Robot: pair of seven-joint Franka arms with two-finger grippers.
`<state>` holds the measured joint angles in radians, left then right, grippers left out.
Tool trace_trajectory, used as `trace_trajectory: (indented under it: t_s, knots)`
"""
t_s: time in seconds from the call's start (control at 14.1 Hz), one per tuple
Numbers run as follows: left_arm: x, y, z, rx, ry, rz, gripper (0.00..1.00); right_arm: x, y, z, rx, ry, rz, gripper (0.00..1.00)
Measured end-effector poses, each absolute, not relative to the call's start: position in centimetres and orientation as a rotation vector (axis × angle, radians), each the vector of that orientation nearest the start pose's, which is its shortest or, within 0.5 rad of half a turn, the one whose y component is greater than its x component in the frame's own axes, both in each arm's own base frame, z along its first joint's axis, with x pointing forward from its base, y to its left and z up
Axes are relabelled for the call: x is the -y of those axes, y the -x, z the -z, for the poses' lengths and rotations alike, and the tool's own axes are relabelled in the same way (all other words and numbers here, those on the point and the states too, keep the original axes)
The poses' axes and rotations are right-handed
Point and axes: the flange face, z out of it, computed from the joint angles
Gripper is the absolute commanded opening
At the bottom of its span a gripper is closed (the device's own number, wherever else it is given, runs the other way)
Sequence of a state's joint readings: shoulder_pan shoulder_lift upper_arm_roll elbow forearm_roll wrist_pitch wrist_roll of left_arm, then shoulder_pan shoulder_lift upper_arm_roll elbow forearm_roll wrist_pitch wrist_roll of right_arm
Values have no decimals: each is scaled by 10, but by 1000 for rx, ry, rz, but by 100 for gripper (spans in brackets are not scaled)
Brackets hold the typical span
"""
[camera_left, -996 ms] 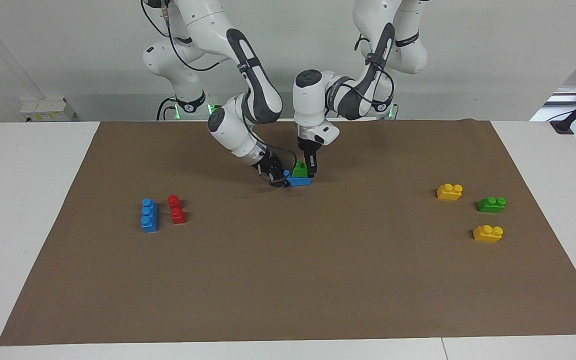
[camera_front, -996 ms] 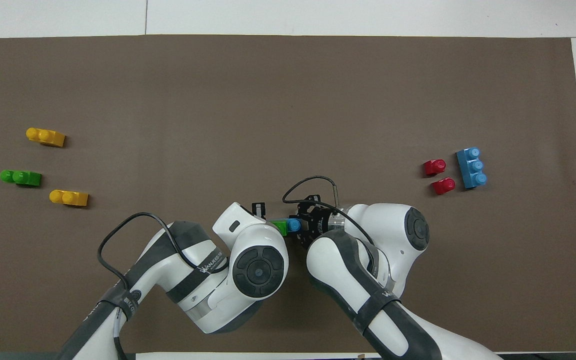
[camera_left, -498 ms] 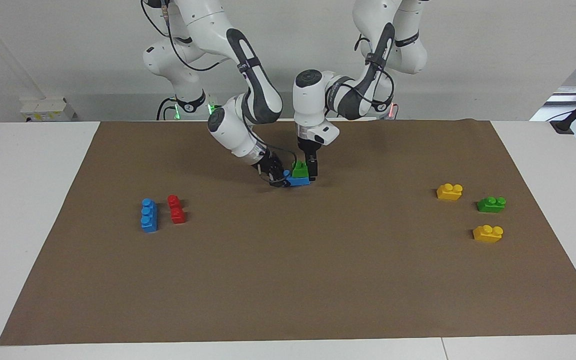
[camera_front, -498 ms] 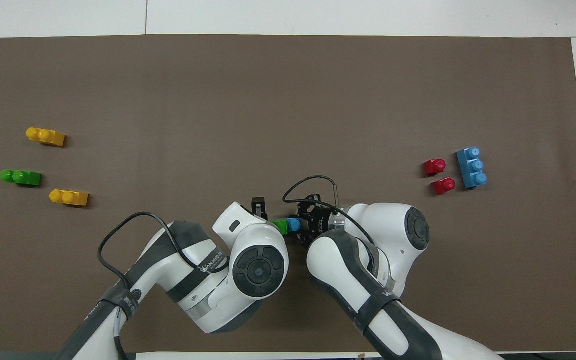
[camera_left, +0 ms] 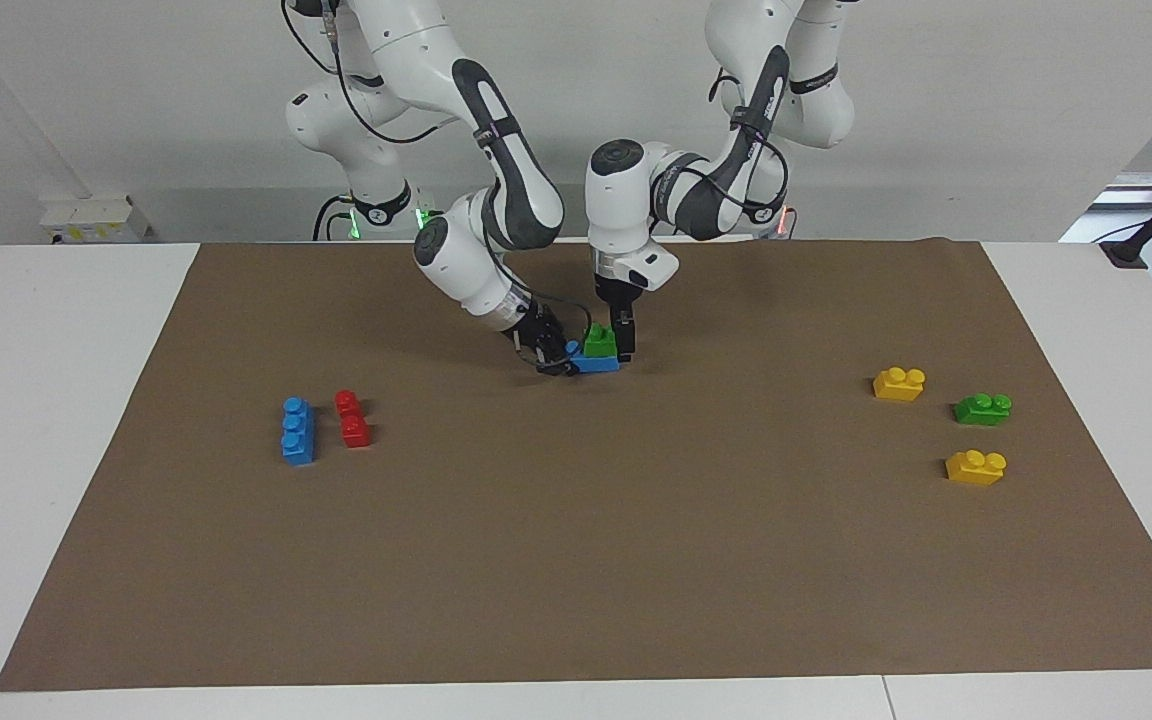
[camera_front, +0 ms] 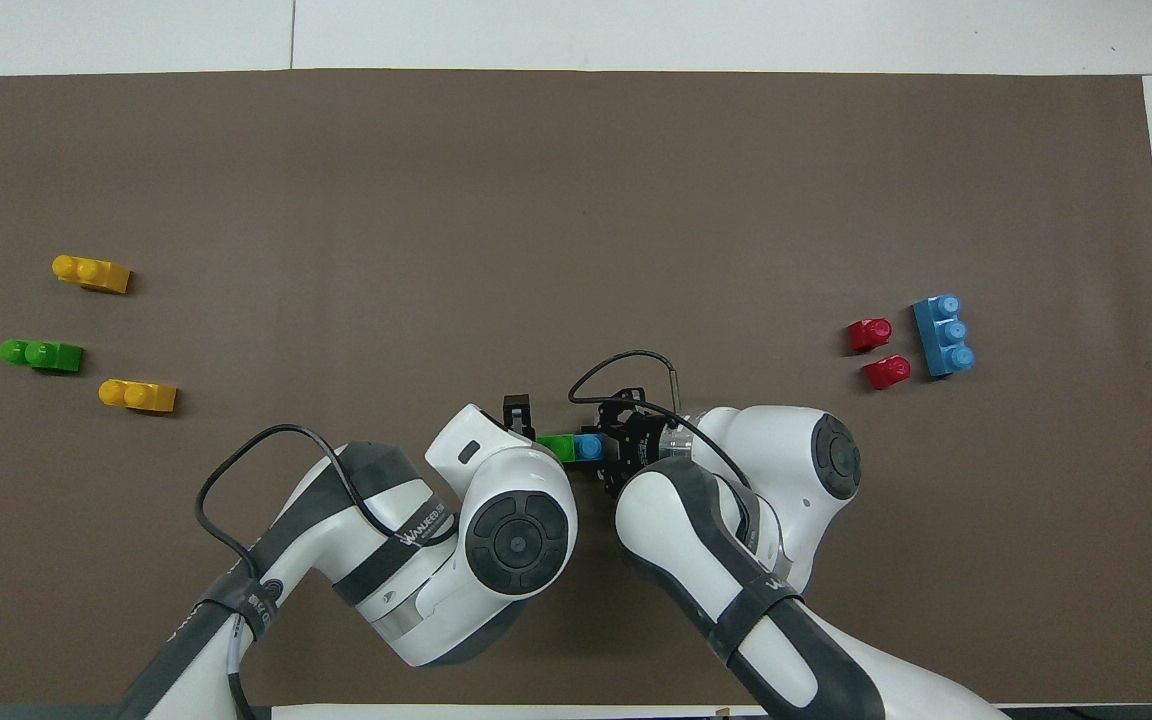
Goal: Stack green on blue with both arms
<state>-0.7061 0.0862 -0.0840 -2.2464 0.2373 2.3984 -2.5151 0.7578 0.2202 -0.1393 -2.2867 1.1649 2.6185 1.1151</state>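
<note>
The bright green brick (camera_left: 598, 342) sits on the light blue brick (camera_left: 596, 364) on the brown mat, at the middle of the table near the robots. In the overhead view, the green brick (camera_front: 559, 447) and one blue stud (camera_front: 588, 447) show between the two wrists. My right gripper (camera_left: 557, 357) is low at the mat and opening at the end of the blue brick toward the right arm's end of the table. My left gripper (camera_left: 615, 347) points straight down, right at the green brick. My arms hide most of both grippers in the overhead view.
A second blue brick (camera_left: 298, 431) and two red bricks (camera_left: 352, 420) lie toward the right arm's end. Two yellow bricks (camera_left: 899, 383) (camera_left: 975, 467) and a darker green brick (camera_left: 982, 409) lie toward the left arm's end. The brown mat (camera_left: 576, 560) covers the table.
Both grippers and the two bricks between them have shifted only very slightly. The green brick stays on the blue one. The other bricks have not moved.
</note>
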Motion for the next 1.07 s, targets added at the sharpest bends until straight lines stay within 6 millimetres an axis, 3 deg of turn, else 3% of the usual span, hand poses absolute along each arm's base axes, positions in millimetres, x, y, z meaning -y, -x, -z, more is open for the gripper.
trace_trajectory:
  t_s: [0.14,0.43,0.64,0.85,1.07]
  knots:
    - [375,-382,-337,2224,2254,235,100,-290,-446,-258,-1797,1929,-509,100]
    - [320,-406,-414,2218,2217,173,100,-289,-446,-253,-1805,1933,-510,100]
    - [296,-415,-435,2233,2210,169,100,-279,-452,-255,-1820,1912,-504,100]
    - [257,-440,-447,2224,2231,178,100,-239,-475,-271,-1812,1907,-542,100]
    - [194,-468,-461,2126,2297,174,100,-164,-500,-306,-1701,2142,-548,100]
